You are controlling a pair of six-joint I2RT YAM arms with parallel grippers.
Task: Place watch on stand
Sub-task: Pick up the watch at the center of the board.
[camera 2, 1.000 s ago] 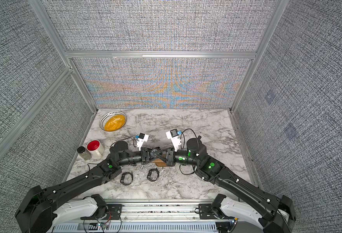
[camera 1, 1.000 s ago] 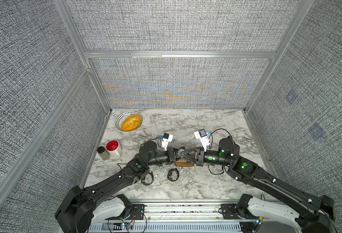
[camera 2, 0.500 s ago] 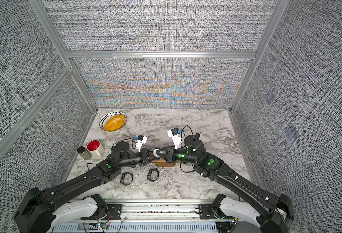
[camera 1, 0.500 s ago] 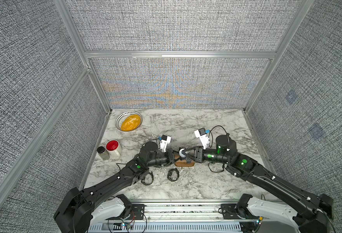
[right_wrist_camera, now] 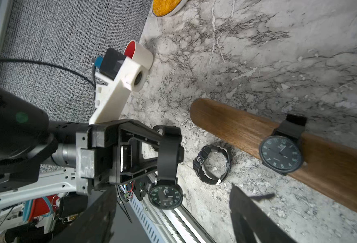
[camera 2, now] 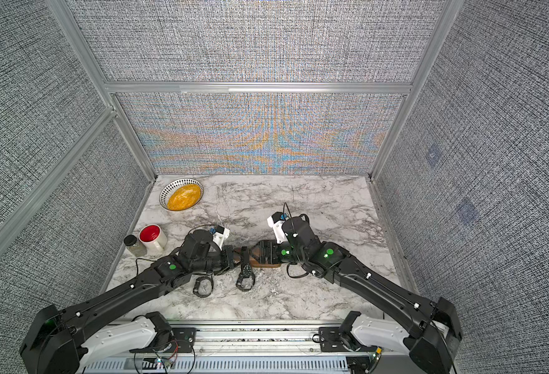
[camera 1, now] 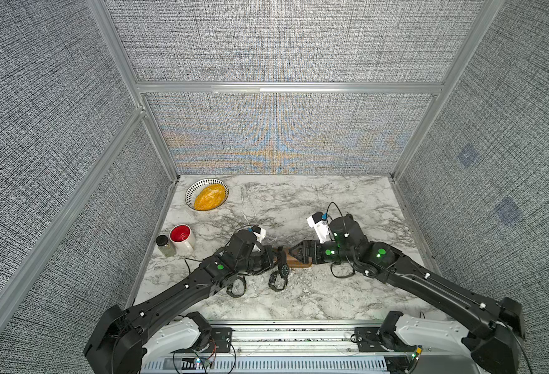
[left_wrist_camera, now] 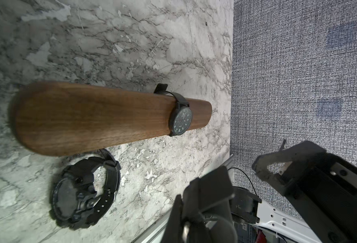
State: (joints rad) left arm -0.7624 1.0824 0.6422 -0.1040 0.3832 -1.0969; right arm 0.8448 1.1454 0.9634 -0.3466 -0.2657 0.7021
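Right gripper (camera 1: 294, 255) has spread wide above the stand (right_wrist_camera: 236, 130); left gripper (right_wrist_camera: 169, 155), reaching level, pinches the watch (right_wrist_camera: 165, 196) strap.

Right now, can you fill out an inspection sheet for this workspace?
Surface: grey-veined marble tabletop.
Job's things: mounted watch strapped round the wooden stand; held watch hangs by its strap.
Clutter: chunky watch beside the stand, loose watch by the left arm; bowl, mug, jar.
Grippers: left gripper shut on the held watch's strap; right gripper open near the stand.
Cables: black cable loops below the right wrist.
Surroundings: grey fabric walls, aluminium frame.
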